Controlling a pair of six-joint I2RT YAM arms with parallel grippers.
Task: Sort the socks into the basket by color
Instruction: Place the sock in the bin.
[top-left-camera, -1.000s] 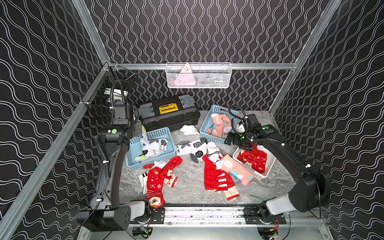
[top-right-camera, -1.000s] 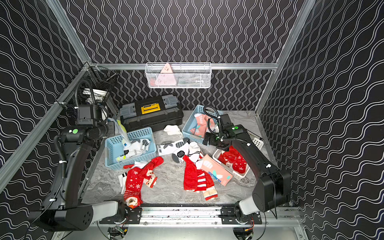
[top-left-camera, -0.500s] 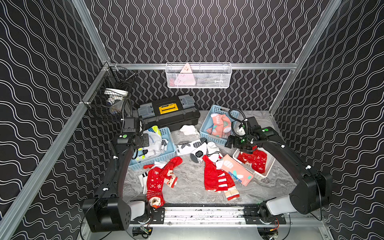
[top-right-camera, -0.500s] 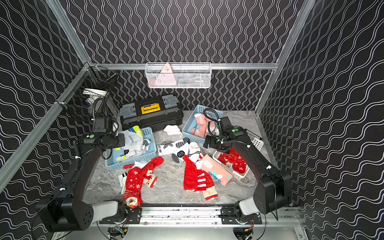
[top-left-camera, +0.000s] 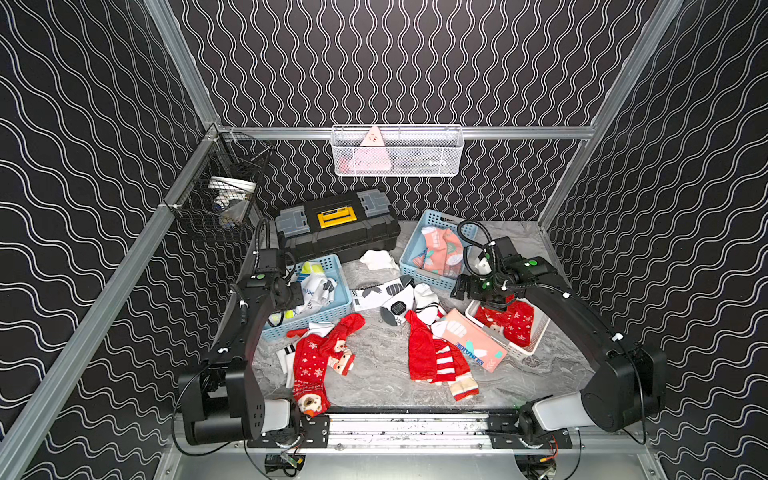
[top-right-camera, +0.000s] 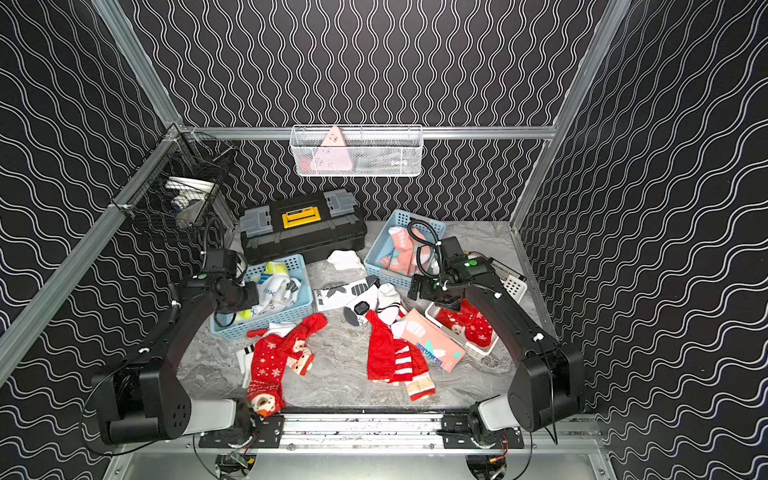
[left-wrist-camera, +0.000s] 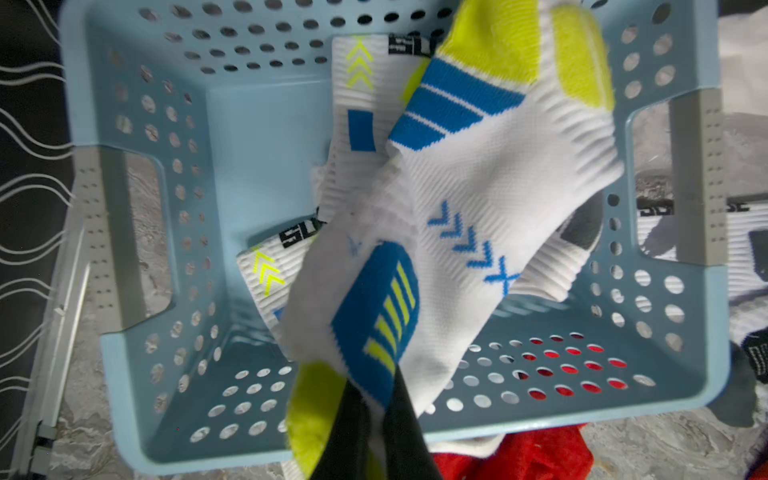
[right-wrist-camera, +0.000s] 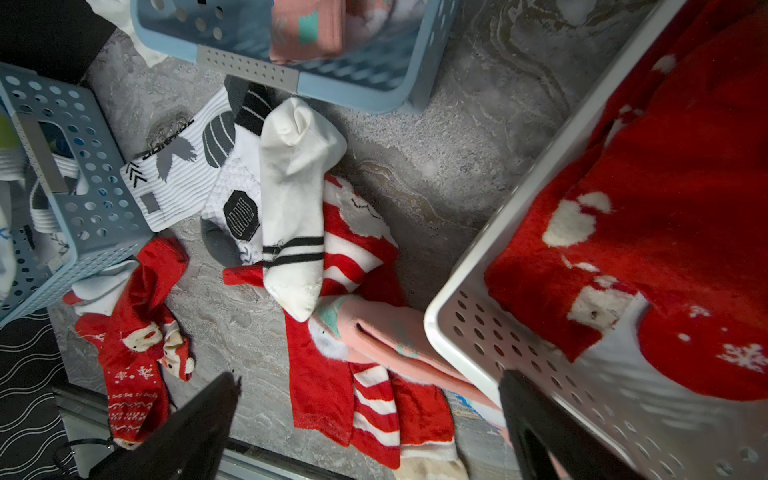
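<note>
Presently the left gripper (left-wrist-camera: 376, 399) is clamped on one end of a white ribbed-knit sock with blue bars and lime-yellow patches (left-wrist-camera: 478, 199). The sock hangs limp above the pale blue perforated plastic basket (left-wrist-camera: 124, 104), where similar white socks already lie.

Risks noted:
- The sock is soft and long. If it is released near the basket wall, part of it may drape over the rim instead of dropping inside.
- The knit could cling to the narrow black gripper tips when they open.
- The right gripper (right-wrist-camera: 370, 376) has its jaws spread wide and holds nothing. One finger sits just over the rim of the white perforated basket (top-left-camera: 515, 351) (rigid, with fuzzy red Christmas socks inside), so a straight descent could strike that rim.
- On the grey marbled surface (top-left-camera: 374, 386) the loose items overlap: a white sock with two black stripes (right-wrist-camera: 291, 199) lies across a red-and-white striped sock (right-wrist-camera: 365, 407), and a salmon-pink sock (right-wrist-camera: 390, 332) touches both the striped sock and the white basket. One pinch there could lift mixed colours.

A second blue basket (top-left-camera: 419, 232) holds salmon-pink socks.
</note>
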